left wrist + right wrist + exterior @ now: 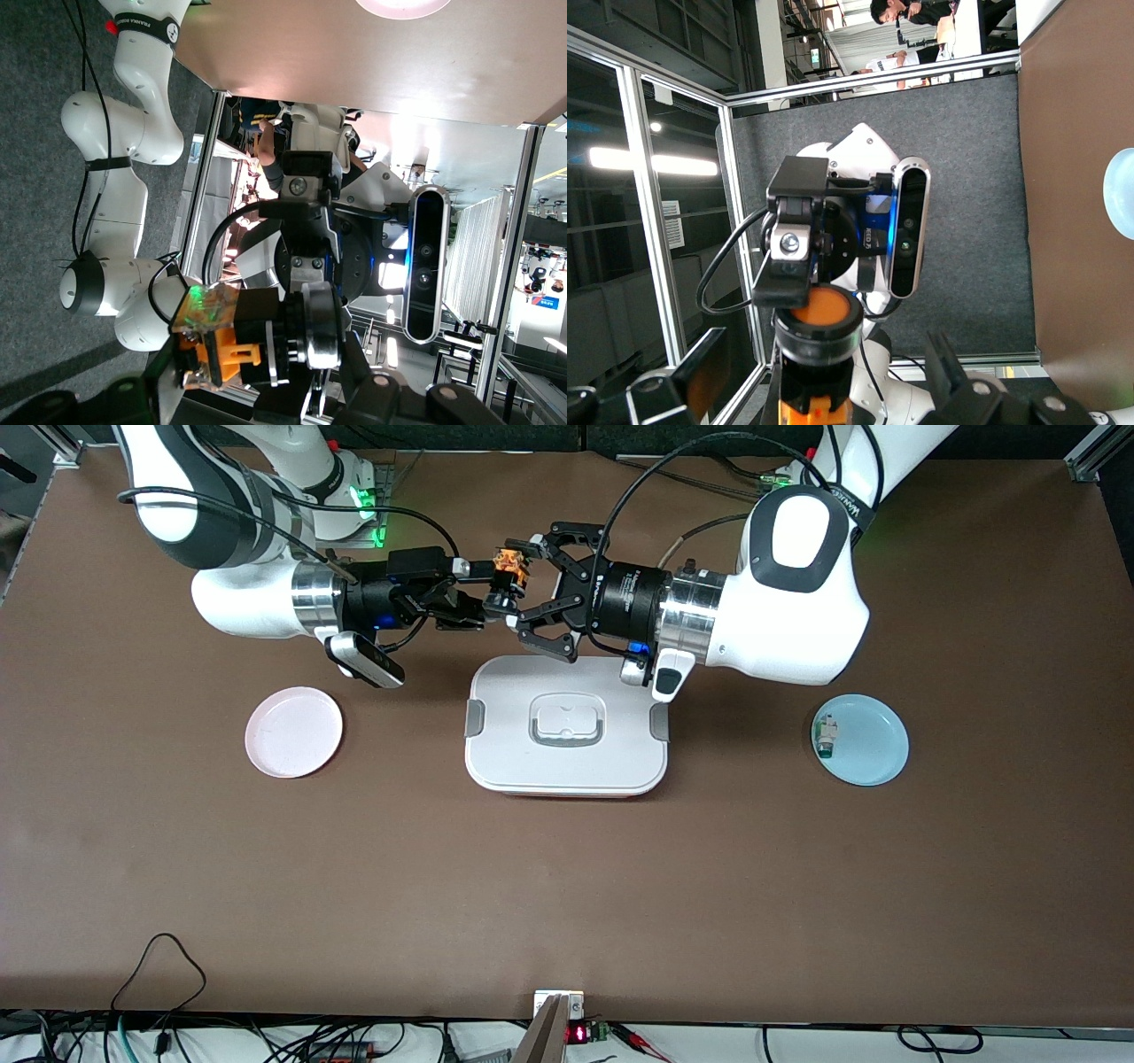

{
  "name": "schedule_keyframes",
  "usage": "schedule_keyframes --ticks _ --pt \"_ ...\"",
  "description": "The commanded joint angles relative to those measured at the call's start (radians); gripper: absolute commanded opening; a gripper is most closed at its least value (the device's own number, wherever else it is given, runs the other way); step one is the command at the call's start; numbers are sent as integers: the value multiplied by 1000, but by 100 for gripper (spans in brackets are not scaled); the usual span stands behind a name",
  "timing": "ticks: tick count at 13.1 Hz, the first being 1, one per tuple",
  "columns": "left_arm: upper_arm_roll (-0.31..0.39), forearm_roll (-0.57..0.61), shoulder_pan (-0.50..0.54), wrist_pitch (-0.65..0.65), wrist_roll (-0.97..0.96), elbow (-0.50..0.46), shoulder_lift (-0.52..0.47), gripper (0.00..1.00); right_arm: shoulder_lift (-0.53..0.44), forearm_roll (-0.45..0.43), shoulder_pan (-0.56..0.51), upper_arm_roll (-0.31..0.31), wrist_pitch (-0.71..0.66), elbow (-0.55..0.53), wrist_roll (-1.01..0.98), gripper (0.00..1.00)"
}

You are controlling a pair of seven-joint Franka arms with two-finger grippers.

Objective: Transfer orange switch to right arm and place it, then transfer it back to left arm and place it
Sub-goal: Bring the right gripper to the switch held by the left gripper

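The left gripper [521, 592] and right gripper [496, 589] meet in the air above the table [567, 886], over the edge of the white box [567, 737] nearest the arm bases. The orange switch [508, 571] sits between them. The left gripper's fingers clamp it part-closed. The right gripper's fingers stand wide around it; actual contact cannot be told.

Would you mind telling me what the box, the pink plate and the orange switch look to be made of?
Box: likely matte white plastic, with moulded rounded corners and grey clips.
Pink plate: probably plastic or melamine, an even pale colour with a thin raised rim.
Orange switch: seemingly plastic, a black body with a glossy orange face; a silvery ring, seen from the left wrist, may be metal.
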Motion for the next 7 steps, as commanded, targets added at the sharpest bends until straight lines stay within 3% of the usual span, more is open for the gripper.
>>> schedule_keyframes --ticks 1,2,4,7 --pt "0 -15 -5 0 -17 28 16 18 -11 18 12 -3 20 2 -13 92" --pt "0 -15 -5 0 -17 28 16 18 -11 17 13 -3 20 2 -19 85" --pt "0 -16 -3 0 -18 28 14 18 -11 17 13 -3 20 2 -58 61" --pt "0 -16 3 0 -18 29 16 18 -11 17 13 -3 18 3 -99 43"
